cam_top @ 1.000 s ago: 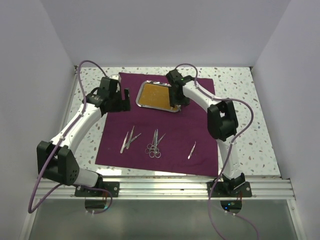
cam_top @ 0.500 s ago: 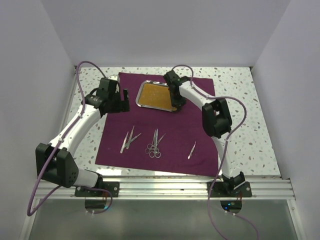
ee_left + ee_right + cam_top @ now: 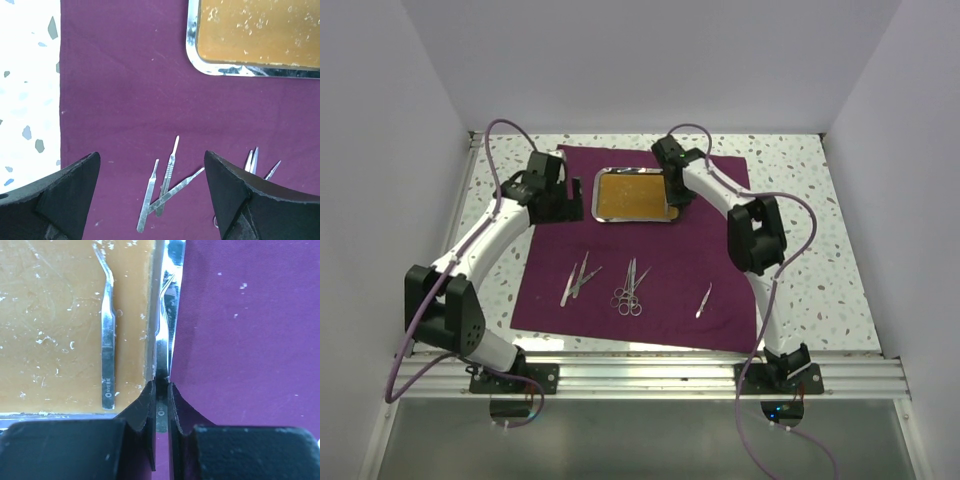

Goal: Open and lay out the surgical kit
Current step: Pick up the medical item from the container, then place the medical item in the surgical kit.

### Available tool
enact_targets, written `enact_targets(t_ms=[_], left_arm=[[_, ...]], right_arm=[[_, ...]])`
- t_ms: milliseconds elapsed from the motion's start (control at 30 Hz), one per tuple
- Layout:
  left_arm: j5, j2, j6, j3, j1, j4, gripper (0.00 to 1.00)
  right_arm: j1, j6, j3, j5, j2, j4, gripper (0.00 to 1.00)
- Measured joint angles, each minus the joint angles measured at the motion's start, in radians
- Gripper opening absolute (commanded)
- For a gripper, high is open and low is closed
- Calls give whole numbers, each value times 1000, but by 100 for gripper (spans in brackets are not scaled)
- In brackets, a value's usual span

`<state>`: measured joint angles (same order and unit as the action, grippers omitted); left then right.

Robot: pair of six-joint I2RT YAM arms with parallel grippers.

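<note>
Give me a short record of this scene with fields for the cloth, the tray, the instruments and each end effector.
cloth: maroon cloth, spread flat
tray: steel tray, amber inside, on the cloth's far part
in tray: bent tweezers
on cloth: slim handles, ringed instruments, single piece
left end effector: open, above the cloth, left of the tray
right end effector: shut on the tray's right rim

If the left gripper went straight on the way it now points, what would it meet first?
Most likely the maroon cloth, close to the slim silver instruments lying between its open fingers in the wrist view. Depth is unclear, so it might touch those instruments first.
</note>
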<state>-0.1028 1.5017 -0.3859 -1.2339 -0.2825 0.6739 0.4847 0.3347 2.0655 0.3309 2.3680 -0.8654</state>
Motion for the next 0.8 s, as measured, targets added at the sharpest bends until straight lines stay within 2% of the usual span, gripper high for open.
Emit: enact_targets(t_ms=[267, 433, 633, 800], left_arm=[[11, 50, 1, -79, 0, -2, 89], [24, 74, 0, -111, 0, -6, 90], [18, 120, 3, -151, -36, -12, 94], [-9, 196, 3, -253, -140, -11, 95]], right_arm=[[-36, -16, 0, 47, -67, -45, 0], [-45, -2, -124, 40, -259, -47, 0], [-20, 77, -591, -77, -649, 7, 0], [97, 203, -986, -186, -884, 29, 0]])
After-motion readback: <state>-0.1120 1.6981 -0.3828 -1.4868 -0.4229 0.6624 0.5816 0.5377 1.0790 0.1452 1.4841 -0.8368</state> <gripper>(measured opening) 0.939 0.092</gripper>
